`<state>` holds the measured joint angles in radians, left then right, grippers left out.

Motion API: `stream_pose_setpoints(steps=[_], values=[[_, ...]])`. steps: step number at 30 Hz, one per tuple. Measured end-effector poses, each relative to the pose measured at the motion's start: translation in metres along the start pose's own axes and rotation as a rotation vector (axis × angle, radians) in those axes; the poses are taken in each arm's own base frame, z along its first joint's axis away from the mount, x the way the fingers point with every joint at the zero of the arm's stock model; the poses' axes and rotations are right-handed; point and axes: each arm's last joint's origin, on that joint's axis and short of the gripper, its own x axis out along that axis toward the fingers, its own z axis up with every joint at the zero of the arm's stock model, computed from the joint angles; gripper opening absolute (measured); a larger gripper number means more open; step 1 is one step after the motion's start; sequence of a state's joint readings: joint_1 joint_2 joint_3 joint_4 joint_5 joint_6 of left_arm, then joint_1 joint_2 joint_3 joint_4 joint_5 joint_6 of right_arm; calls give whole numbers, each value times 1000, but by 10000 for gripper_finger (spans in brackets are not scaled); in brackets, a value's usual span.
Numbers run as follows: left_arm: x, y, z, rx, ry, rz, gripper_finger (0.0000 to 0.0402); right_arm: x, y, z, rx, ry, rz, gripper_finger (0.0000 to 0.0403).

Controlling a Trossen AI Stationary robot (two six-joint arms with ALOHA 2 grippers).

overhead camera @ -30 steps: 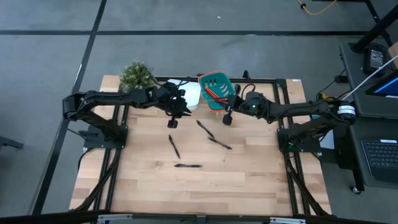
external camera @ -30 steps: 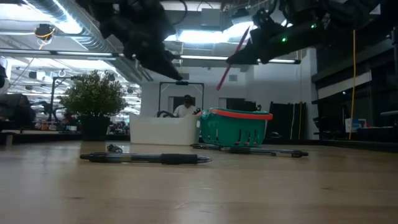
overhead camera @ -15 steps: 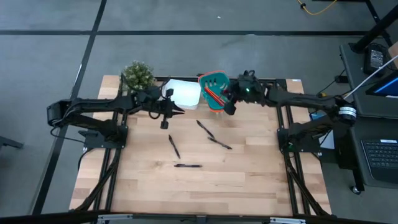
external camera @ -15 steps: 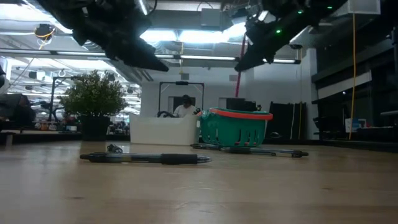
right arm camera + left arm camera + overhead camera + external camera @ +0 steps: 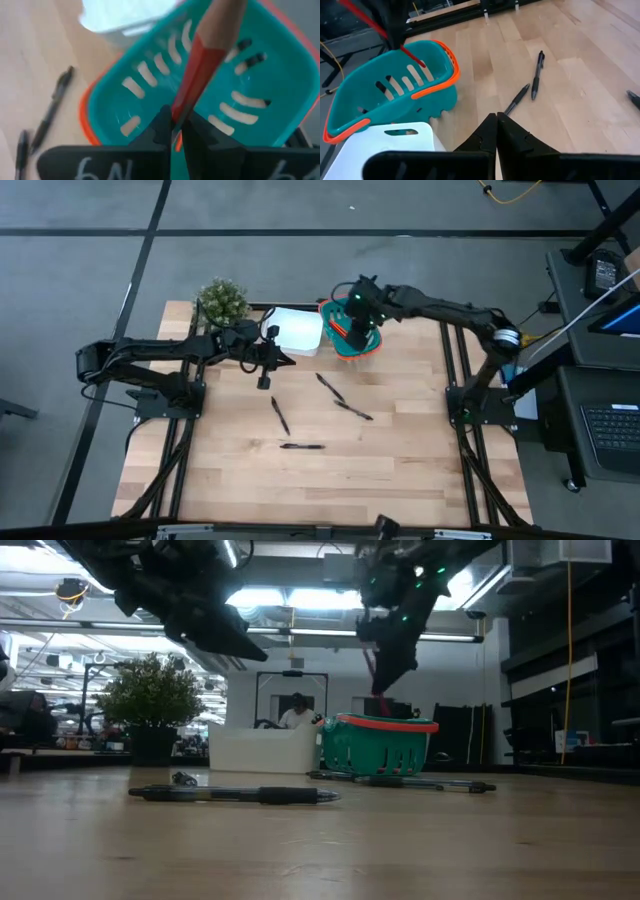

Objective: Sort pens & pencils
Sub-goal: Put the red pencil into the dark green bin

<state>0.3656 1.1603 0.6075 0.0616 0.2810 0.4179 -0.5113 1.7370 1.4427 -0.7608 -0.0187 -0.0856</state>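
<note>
My right gripper [image 5: 352,322] hangs over the teal basket [image 5: 369,348] with its orange rim [image 5: 445,75], shut on an orange-red pencil [image 5: 200,65]. More orange-red pencils [image 5: 338,333] lie inside the basket. Several black pens lie flat on the wood: two nearly end to end, one [image 5: 279,416] nearer the middle, and one [image 5: 301,446] nearest the near edge. My left gripper [image 5: 496,116] is shut and empty, in the air just near of the white bin [image 5: 295,332]. My right gripper pinches the pencil's shaft [image 5: 184,107] between its two fingers, coming from above and pointing down. The pencil is lifted clear and slants; its lower end [image 5: 420,61] reaches inside the basket. I cannot tell whether that end touches the basket.
A potted plant [image 5: 222,300] stands at the far left corner, beside the white bin. Bin and basket sit side by side along the far edge. The black frame rails [image 5: 452,360] run along the table's sides. Bare wood lies near of the pens.
My right gripper has carried the pencil toward the table's far edge, from beside the basket to above it, and has tipped to point down; the pencil's lower end now dips into the basket. My left gripper drew back a little toward the table's left, then stayed still.
</note>
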Motion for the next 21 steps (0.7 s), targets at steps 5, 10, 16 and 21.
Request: stream_pose_setpoints(steps=[5,10,16,21], values=[[0,0,0,-1,1,-1,7,19,-13,13,19,155,10,25],[0,0,0,-1,1,-1,19,34,-23,18,31,274,19,25],[0,0,0,-1,2,-1,29,54,-32,16,64,334,67,25],[0,0,0,-1,2,-1,26,74,-33,10,62,397,100,25]])
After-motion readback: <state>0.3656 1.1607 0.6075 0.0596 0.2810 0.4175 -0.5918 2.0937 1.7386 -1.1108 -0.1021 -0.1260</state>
